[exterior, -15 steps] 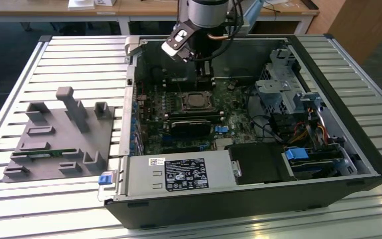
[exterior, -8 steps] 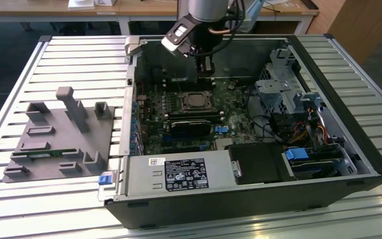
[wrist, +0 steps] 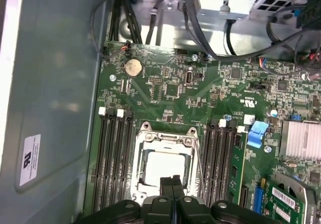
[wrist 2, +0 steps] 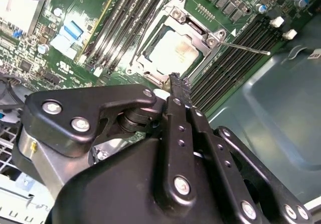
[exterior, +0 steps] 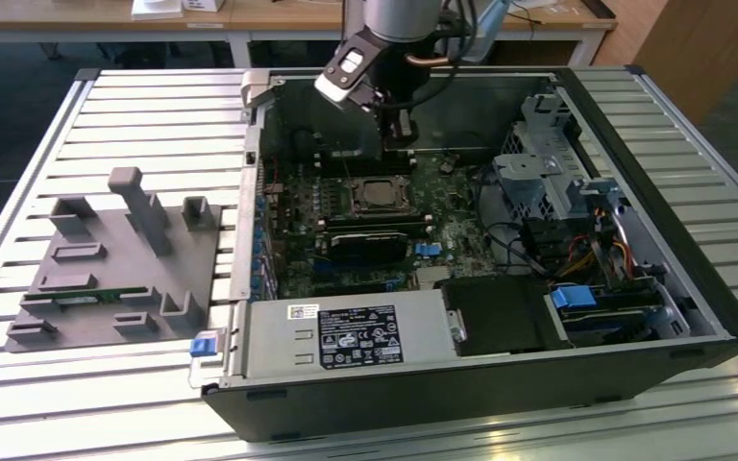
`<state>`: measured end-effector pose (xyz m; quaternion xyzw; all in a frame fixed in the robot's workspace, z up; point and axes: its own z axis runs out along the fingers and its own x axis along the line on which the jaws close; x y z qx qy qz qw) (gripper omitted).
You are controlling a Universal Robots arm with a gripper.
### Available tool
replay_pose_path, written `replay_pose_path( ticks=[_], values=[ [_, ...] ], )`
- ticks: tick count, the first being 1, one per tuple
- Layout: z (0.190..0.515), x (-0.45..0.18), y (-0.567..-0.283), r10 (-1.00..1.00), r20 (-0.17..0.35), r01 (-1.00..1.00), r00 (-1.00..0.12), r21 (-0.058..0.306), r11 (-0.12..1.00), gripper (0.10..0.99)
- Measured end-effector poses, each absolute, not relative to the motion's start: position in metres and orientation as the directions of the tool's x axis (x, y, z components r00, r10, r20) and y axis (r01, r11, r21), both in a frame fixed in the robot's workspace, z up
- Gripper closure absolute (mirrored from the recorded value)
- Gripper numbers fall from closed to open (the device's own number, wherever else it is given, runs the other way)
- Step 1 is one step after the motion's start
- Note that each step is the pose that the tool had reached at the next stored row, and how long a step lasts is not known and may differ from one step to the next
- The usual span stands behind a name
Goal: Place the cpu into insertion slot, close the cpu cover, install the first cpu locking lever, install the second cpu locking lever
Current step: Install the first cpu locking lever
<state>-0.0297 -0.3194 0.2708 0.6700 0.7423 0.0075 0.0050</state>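
Note:
The cpu (wrist: 163, 166) shows its pale silvery face inside the insertion slot (exterior: 349, 197) on the green motherboard. The cpu cover (wrist: 166, 138), a metal frame with a square window, lies flat around the chip. One thin wire lever (wrist 2: 248, 47) sticks out sideways from a corner of the cover, over the memory slots. A second thin lever (wrist 2: 139, 40) runs along the opposite side of the socket. My gripper (wrist: 172, 181) hangs just above the socket's edge, its black fingers pressed together with nothing between them. It also appears in the exterior view (exterior: 402, 144) and the second wrist view (wrist 2: 174, 78).
The open computer case (exterior: 676, 288) lies on a slatted metal table (exterior: 151, 115). Long black memory slots (wrist: 115, 158) flank the socket on both sides. Cables and a drive cage (exterior: 542, 173) crowd the exterior view's right. A grey fixture block (exterior: 112, 259) stands at the exterior view's left.

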Motion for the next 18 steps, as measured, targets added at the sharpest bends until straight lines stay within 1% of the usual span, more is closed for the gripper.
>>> replay_pose_path(
  ticks=[6,18],
  values=[
    [0.2708,-0.0297,-0.3194,0.991,0.003,0.991,-0.132,0.018,0.132,0.980],
    [0.2708,-0.0297,-0.3194,0.988,0.003,0.987,-0.157,0.018,0.157,0.980]
  ],
)
